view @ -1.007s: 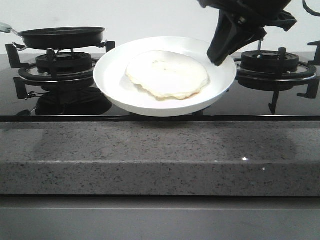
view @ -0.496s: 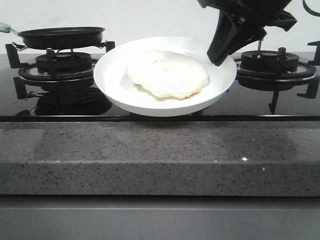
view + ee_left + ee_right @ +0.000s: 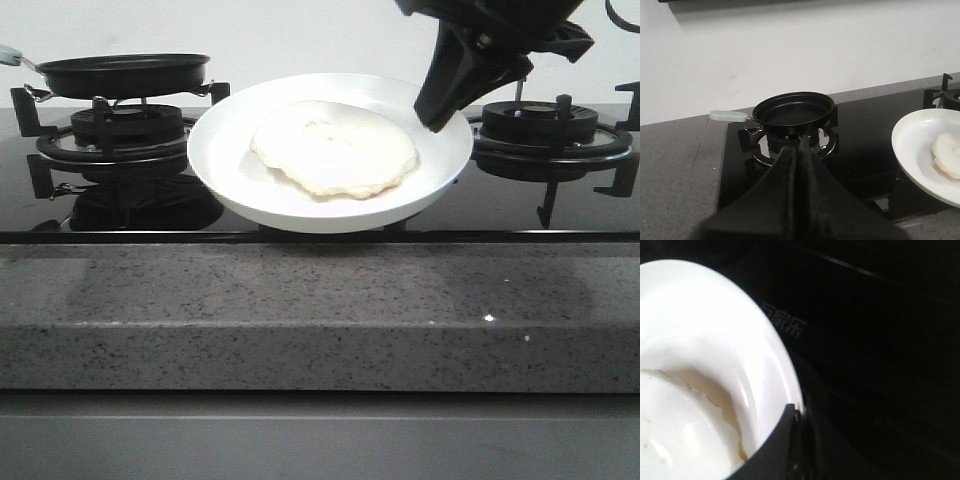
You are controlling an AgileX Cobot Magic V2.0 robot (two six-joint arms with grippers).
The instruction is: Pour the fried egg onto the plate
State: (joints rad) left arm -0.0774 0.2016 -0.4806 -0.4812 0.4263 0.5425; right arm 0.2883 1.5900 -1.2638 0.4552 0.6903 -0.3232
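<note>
The pale cream fried egg (image 3: 335,148) lies flat in the white plate (image 3: 230,160), which hangs tilted toward me over the middle of the black hob. My right gripper (image 3: 437,118) is shut on the plate's right rim and holds it up; in the right wrist view the plate (image 3: 715,330), the egg (image 3: 675,425) and the gripper (image 3: 797,415) clamped on the rim show. My left gripper (image 3: 801,150) is shut and empty, in front of the empty black frying pan (image 3: 792,107). The left gripper is out of the front view.
The black frying pan (image 3: 125,72) with a pale handle (image 3: 10,53) sits on the left burner (image 3: 120,130). The right burner (image 3: 545,130) stands bare. A grey speckled counter edge (image 3: 320,320) runs along the front. The plate's edge (image 3: 920,150) shows in the left wrist view.
</note>
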